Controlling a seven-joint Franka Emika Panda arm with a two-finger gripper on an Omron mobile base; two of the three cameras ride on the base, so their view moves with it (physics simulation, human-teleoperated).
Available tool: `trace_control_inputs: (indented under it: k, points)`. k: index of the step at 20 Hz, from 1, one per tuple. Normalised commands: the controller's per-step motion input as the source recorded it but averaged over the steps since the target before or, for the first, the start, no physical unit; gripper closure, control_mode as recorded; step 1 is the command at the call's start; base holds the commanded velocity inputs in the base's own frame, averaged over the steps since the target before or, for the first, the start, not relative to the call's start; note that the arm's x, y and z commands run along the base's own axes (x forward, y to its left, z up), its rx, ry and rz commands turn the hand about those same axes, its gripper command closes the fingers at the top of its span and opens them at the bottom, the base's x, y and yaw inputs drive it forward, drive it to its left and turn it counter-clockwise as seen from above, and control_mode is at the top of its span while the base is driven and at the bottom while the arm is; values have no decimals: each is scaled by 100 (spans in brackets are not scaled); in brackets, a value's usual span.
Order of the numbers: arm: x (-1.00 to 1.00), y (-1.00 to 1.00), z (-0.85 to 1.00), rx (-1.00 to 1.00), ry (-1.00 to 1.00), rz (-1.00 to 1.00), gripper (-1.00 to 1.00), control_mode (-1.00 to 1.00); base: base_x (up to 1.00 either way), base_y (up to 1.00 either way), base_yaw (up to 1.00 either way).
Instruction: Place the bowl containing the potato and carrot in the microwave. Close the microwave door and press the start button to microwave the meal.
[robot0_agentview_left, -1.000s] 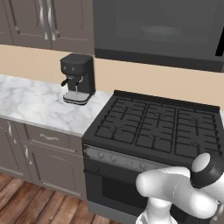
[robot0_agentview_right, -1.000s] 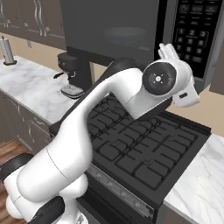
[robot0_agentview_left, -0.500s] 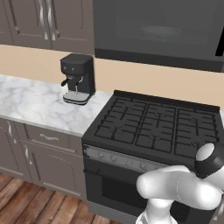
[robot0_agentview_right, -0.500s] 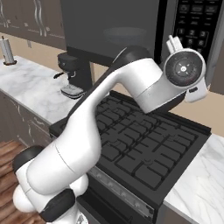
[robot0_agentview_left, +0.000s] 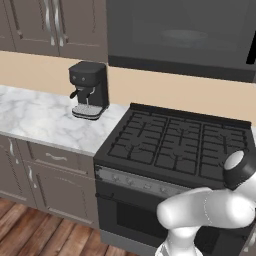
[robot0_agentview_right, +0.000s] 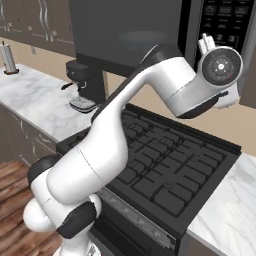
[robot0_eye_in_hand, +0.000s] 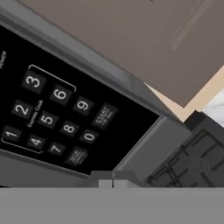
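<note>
Hand view: microwave (robot0_eye_in_hand: 57, 113) keypad close ahead, start button (robot0_eye_in_hand: 103, 116) beside digit 9. Claw (robot0_eye_in_hand: 113, 183) tips at bottom edge appear pressed together, holding nothing. Right base view: hand raised at control strip (robot0_agentview_right: 225, 20); microwave door (robot0_agentview_right: 125, 35) closed above the stove (robot0_agentview_right: 170, 165).

A home kitchen is showing here: a black gas stove (robot0_agentview_left: 175, 145) is sitting between marble worktops (robot0_agentview_left: 40, 115), a microwave (robot0_agentview_left: 180, 35) is hanging above it, a coffee machine (robot0_agentview_left: 89, 90) is standing nearby, and brown cabinets (robot0_agentview_left: 55, 25) and what is probably wooden flooring (robot0_agentview_left: 30, 235) are framing it.
</note>
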Motion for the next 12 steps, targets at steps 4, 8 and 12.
trace_control_inputs:
  k: [4,8,12]
  points:
    - [34,-20,0,6,0,0,100,-100,0,0,0]
    - [30,-24,0,6,0,0,100,-100,0,0,0]
    - [31,-25,0,6,0,0,100,-100,0,0,0]
